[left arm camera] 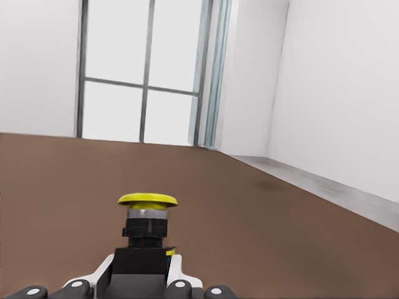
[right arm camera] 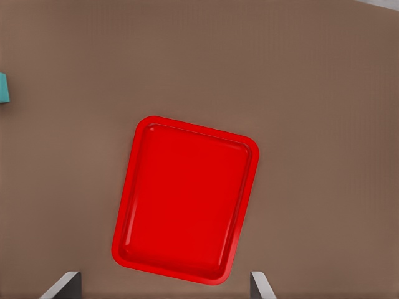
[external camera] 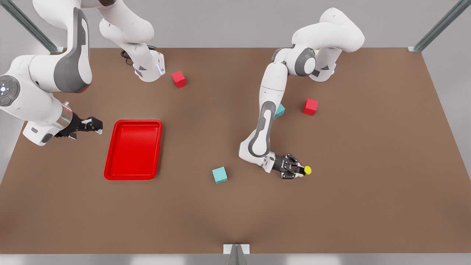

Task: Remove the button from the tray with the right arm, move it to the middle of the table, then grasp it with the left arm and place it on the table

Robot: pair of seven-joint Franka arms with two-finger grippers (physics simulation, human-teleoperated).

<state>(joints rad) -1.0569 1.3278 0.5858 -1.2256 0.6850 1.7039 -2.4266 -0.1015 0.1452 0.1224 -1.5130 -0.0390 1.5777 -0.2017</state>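
The button [external camera: 307, 170], with a round yellow cap on a dark body, sits between the fingers of my left gripper [external camera: 300, 171], which is shut on it low over the table [external camera: 368, 206], right of centre in the front view. The left wrist view shows the button [left arm camera: 148, 218] gripped by its black body, cap pointing away from the wrist. The red tray [external camera: 110, 154] lies empty at the front view's left. My right gripper [external camera: 96, 125] hangs open just left of the tray, above the table. The right wrist view looks down on the tray [right arm camera: 187, 128] between wide-apart fingertips [right arm camera: 65, 285].
Two red cubes [external camera: 179, 79] [external camera: 310, 106] lie toward the back. One teal cube [external camera: 219, 175] sits between the tray and the left gripper; another [external camera: 280, 110] is partly hidden behind the left arm. A teal cube's edge [right arm camera: 3, 87] shows in the right wrist view.
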